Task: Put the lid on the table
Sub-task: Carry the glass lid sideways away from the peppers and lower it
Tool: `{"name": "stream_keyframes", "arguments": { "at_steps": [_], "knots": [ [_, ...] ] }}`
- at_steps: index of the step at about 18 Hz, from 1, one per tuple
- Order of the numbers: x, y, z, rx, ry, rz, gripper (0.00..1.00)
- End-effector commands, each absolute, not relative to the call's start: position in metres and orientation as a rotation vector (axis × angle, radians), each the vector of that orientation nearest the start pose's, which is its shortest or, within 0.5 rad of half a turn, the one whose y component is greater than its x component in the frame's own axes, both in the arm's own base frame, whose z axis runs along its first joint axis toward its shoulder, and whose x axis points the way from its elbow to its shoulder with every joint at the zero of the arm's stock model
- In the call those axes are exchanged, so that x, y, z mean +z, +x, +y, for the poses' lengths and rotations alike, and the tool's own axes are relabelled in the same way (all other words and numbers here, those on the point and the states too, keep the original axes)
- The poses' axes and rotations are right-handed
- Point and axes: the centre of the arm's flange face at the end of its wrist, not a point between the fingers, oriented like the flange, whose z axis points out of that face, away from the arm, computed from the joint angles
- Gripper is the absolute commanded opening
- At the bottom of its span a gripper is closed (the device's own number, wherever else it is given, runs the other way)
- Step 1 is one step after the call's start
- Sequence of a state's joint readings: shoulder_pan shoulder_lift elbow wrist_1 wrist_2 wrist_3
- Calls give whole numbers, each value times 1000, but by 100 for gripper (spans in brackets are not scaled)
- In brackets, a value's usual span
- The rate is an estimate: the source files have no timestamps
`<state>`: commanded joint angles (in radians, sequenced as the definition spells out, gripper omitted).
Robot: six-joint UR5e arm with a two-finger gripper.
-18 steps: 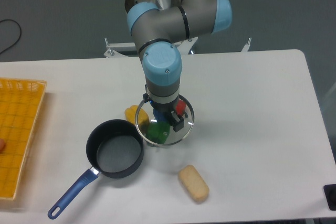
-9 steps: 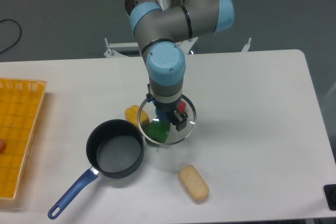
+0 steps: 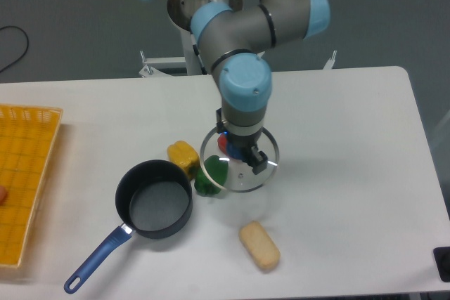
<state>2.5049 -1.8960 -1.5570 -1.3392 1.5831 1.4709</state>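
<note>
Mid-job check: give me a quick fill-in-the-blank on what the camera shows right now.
1. The hand holds the glass ____ by its knob.
2. The saucepan has a ____ handle.
3. The mesh tray at the table's left edge is ____ in colour.
4. Nearest the pan sits a yellow pepper and a ____ one.

Missing: lid; blue; yellow-orange; green

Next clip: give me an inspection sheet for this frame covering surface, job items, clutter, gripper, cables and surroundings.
Surface: white table, smooth.
Job items: glass lid held by its knob, right of the open saucepan; it is held clear of the table.
Clutter: yellow pepper, green pepper and a red item by or behind the lid; bread roll in front; orange tray at the left edge.
Gripper: gripper pointing down, jaws closed on the lid knob.
Cables: black cable on the floor, far left.
Surroundings: grey floor; dark object at lower right.
</note>
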Motion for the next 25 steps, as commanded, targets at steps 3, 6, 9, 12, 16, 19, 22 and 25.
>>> {"name": "stream_keyframes", "arguments": {
  "at_steps": [3, 6, 9, 12, 16, 19, 22, 25],
  "knots": [
    [334, -428, 448, -115, -3054, 887, 58],
    [327, -441, 438, -129, -3043, 922, 58],
    [318, -454, 430, -136, -3034, 944, 58],
    [310, -468, 422, -124, -3028, 955, 58],
    [297, -489, 411, -105, -3012, 988, 59],
    [287, -504, 402, -79, -3012, 1025, 59],
    [272, -516, 395, -84, -3012, 1054, 59],
    [259, -527, 388, -89, -3036, 1069, 59]
  ]
}}
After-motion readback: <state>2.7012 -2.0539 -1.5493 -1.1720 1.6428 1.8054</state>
